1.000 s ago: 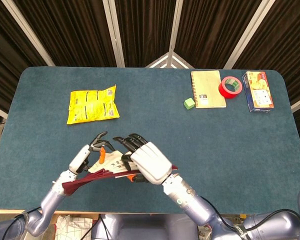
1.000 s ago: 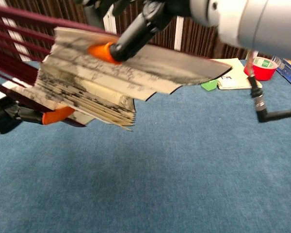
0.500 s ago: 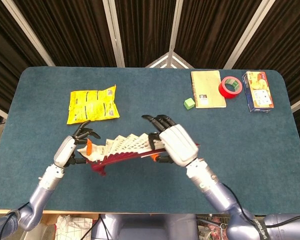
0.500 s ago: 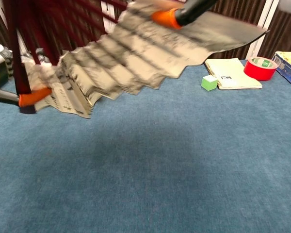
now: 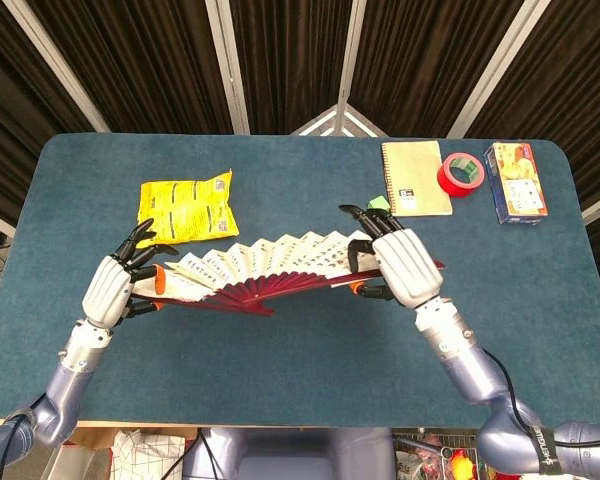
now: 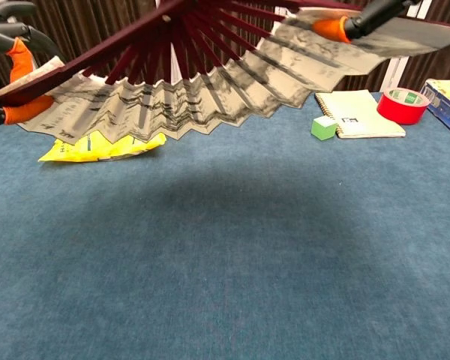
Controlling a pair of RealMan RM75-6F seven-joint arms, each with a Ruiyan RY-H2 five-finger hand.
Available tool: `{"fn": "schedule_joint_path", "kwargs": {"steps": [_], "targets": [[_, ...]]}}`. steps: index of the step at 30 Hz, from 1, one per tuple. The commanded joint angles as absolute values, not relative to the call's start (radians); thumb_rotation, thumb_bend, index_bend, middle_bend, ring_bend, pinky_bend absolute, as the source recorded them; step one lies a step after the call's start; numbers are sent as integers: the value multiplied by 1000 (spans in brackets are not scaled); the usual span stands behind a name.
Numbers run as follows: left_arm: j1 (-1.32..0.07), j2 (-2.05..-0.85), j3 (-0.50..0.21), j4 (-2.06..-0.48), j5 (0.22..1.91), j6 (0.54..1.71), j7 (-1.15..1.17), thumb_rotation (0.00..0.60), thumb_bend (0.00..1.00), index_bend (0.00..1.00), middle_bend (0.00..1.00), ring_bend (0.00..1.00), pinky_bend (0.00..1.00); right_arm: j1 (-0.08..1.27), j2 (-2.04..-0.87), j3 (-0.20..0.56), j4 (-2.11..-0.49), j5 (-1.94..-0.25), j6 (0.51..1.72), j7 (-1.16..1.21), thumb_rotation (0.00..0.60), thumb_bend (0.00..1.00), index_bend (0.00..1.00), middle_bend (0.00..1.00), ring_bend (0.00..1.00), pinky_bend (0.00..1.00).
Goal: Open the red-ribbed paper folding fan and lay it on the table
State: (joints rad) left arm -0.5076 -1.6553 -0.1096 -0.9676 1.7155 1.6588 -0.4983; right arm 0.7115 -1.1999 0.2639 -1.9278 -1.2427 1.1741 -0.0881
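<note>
The paper folding fan with dark red ribs is spread wide and held in the air above the middle of the blue table. My left hand pinches its left end. My right hand grips its right end. In the chest view the fan hangs above the cloth, its ribs fanning out from the top. Orange-tipped fingers pinch the left edge there, and an orange fingertip presses on the right edge.
A yellow snack bag lies behind the fan's left part. At the back right are a green block, a spiral notebook, a red tape roll and a colourful box.
Both hands have moved apart and away from me, pulling the fan from nearly folded to spread wide. The fan has risen and now spans between the hands.
</note>
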Motion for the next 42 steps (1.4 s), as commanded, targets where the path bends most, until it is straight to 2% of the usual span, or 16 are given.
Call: {"fn": "schedule_joint_path", "kwargs": {"steps": [1,9,11,12,14,16,19,30,36,42], "targets": [[-512,-1671,-120,-925,1722,1681,-451,600,443,734,333,20,203,704,-1205,255,-1902,-1249,1167,-71,600,500,737,157,209,163],[-530,-1713,-117,-805,1743,1708,-346,600,426,710,316,19,199,688,-1233,228,-1824,-1256,1150,-39,600,501,737,156,209,163],[-531,-1721,-112,-790,1747,1711,-342,600,408,662,271,9,183,686,-1237,219,-1806,-1262,1144,-42,600,500,702,156,208,161],[-532,-1724,-107,-785,1749,1713,-339,600,402,631,245,5,171,684,-1240,212,-1796,-1268,1138,-43,600,500,637,155,201,150],[-532,-1724,-98,-782,1751,1706,-325,600,396,483,127,0,129,684,-1238,200,-1792,-1263,1118,-46,600,468,454,145,171,125],[-531,-1710,-81,-803,1752,1679,-303,600,396,323,31,0,78,691,-1223,185,-1794,-1244,1079,-90,600,363,262,114,128,103],[-531,-1669,-52,-873,1750,1620,-284,600,396,190,0,0,5,703,-1207,170,-1800,-1208,1050,-189,600,290,178,93,108,94],[-527,-1583,-38,-1047,1740,1572,-169,600,396,168,0,0,0,707,-1183,163,-1804,-1140,1060,-365,600,289,127,79,101,92],[-521,-1586,-41,-1052,1726,1562,-142,600,395,168,0,0,0,704,-1149,157,-1788,-1107,1062,-437,600,288,126,76,101,91],[-518,-1603,-42,-1029,1716,1555,-144,600,394,168,0,0,0,710,-1094,129,-1747,-1061,1082,-630,600,288,114,77,101,91]]}}
